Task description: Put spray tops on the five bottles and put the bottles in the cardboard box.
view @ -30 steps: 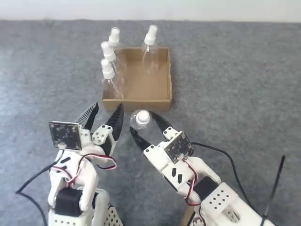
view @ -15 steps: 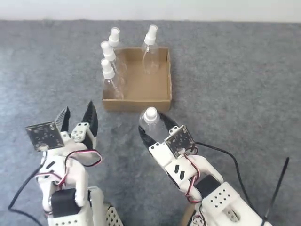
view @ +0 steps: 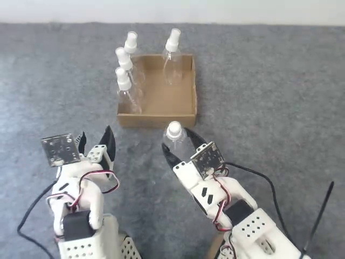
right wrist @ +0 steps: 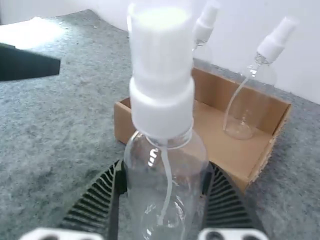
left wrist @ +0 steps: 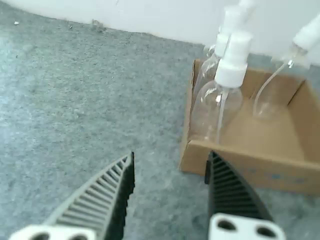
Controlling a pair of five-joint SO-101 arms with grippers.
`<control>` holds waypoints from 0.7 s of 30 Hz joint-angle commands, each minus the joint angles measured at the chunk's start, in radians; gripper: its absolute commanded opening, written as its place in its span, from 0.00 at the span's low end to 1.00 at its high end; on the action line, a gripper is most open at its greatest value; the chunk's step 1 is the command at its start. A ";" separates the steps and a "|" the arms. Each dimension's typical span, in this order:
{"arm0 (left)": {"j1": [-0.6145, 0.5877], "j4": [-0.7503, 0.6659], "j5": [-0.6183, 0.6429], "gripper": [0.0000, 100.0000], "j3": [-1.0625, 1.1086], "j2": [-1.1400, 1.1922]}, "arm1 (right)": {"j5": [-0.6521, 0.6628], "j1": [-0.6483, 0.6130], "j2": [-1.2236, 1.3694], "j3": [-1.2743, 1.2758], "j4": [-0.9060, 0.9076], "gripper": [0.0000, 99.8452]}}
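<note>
Beyond both arms, cardboard box: I count four spray-topped bottles upright inside, with floor left free near its front wall.
Right gripper: my jaws clamp the fifth bottle high on its body, which keeps it upright.
Left gripper: spread wide, holding nothing, parked aside.
Fifth bottle: just outside the front wall; I judge only boxing remains.
Spray top: seated on its neck.

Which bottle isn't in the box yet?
Find the brown cardboard box on the grey carpet. Just in front of its near wall, the right gripper holds one clear bottle with a white spray top. The other four bottles stand inside the box.
</note>
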 commanded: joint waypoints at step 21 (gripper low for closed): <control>0.029 -0.104 -0.095 0.22 0.120 -0.015 | 0.006 0.045 -0.025 -0.192 0.286 0.08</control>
